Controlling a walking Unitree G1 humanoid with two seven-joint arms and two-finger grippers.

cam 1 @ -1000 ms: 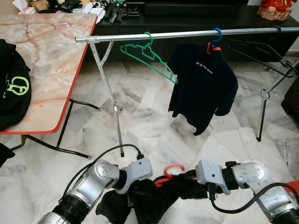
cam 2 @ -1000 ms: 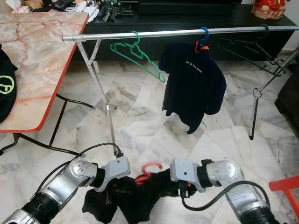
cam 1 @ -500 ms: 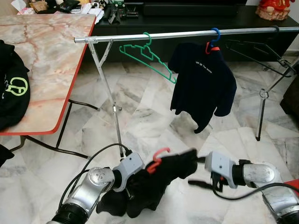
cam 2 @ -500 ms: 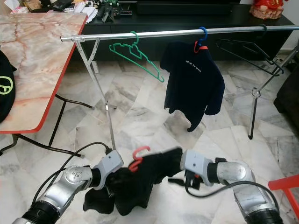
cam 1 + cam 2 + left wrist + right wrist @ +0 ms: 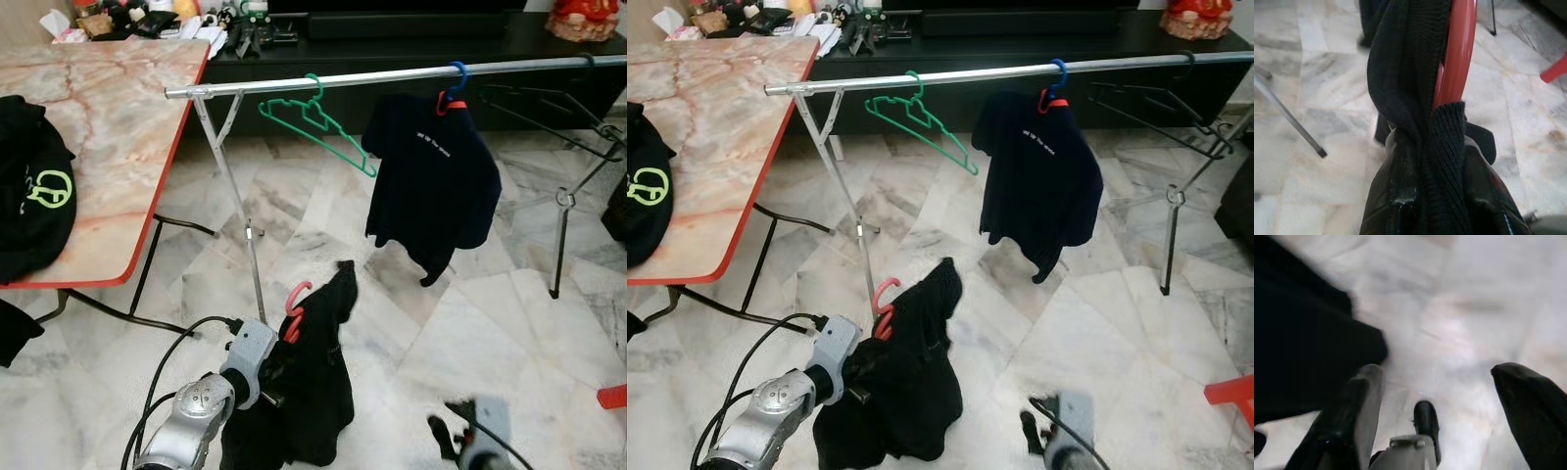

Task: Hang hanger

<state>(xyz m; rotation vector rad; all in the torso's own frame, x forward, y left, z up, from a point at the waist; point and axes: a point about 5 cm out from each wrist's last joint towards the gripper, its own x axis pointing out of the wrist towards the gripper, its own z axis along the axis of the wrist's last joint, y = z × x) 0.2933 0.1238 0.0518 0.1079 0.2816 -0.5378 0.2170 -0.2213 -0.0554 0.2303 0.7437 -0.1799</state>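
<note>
The left tool (image 5: pixel 1425 161) is buried in the black garment (image 5: pixel 318 392), which wraps its fingertips and covers all of the red hanger (image 5: pixel 294 311) but its hook and neck. The right tool (image 5: pixel 460 441) is a blur at the near edge, its arm cut off. At the far left, a black garment with a green logo (image 5: pixel 34 211) on the bench (image 5: pixel 127 147) runs off the frame. Small items at the bench's far end (image 5: pixel 147 18) are too small to name.
</note>
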